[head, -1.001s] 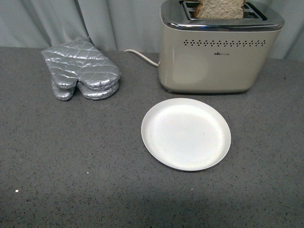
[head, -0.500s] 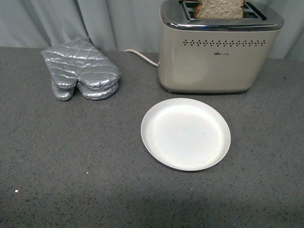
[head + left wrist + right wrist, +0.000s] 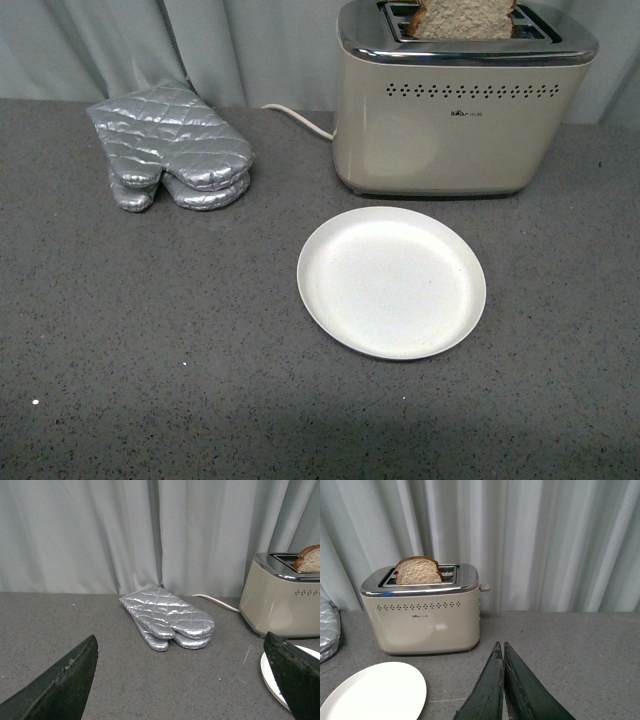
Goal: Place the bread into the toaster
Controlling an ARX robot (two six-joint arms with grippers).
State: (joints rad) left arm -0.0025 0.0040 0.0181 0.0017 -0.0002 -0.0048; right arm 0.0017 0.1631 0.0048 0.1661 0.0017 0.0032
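Observation:
The bread (image 3: pixel 463 19), a light-brown slice with a darker crust, stands upright in a slot of the cream toaster (image 3: pixel 455 120), its upper part sticking out of the chrome top. The right wrist view shows the same bread (image 3: pixel 417 571) in the toaster (image 3: pixel 427 617), and the left wrist view catches the bread (image 3: pixel 308 559) and toaster (image 3: pixel 280 600) at its edge. Neither arm shows in the front view. My left gripper (image 3: pixel 182 652) is open, high over the counter, nothing between its fingers. My right gripper (image 3: pixel 501 647) is shut and empty, away from the toaster's side.
An empty white plate (image 3: pixel 391 281) lies on the grey counter in front of the toaster. Silver quilted oven mitts (image 3: pixel 170 145) lie at the back left. A white cord (image 3: pixel 297 118) runs from the toaster toward the grey curtain behind.

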